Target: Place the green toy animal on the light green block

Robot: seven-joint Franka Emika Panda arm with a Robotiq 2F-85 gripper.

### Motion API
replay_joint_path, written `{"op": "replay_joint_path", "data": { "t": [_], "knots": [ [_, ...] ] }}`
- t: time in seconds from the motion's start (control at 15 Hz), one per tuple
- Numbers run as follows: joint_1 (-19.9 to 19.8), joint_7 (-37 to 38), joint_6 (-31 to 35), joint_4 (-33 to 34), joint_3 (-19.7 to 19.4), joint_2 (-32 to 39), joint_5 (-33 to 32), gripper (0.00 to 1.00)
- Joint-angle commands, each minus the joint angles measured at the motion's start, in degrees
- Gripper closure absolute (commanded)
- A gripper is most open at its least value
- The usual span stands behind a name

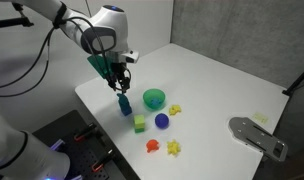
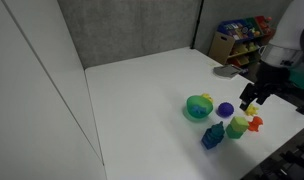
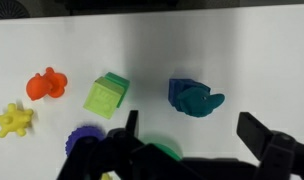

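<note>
Black robot hand (image 3: 192, 128) hovers wide open, empty, above tiny teal-green toy animal (image 3: 195, 98); pale yellow-green cube (image 3: 105, 95) sits near, apart. Best: centre fingers across toy's narrow body, descend straight, close gently.

Bright toys, all in solid colours, on a plain white table (image 3: 262, 50).
The green toy animal (image 3: 195, 98) is dark teal-green and the light green block (image 3: 107, 95) is pale yellow-green. The 3 other figures are orange (image 3: 47, 85) and yellow (image 3: 14, 120). The ball (image 1: 162, 121) is purple, the bowl (image 1: 154, 98) green, and the gripper (image 3: 190, 122) black.
</note>
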Motion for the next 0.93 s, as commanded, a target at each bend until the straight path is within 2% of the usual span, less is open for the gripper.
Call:
{"op": "replay_joint_path", "data": {
  "t": [0.0,0.4,0.87],
  "knots": [
    [1.1,3.6,5.2,-0.1,1.5,5.1,1.5,0.0],
    [3.7,4.6,15.5,0.0,3.8,12.8,6.0,0.0],
    [5.0,6.4,24.9,0.8,4.6,19.8,5.2,0.0]
  ]
}}
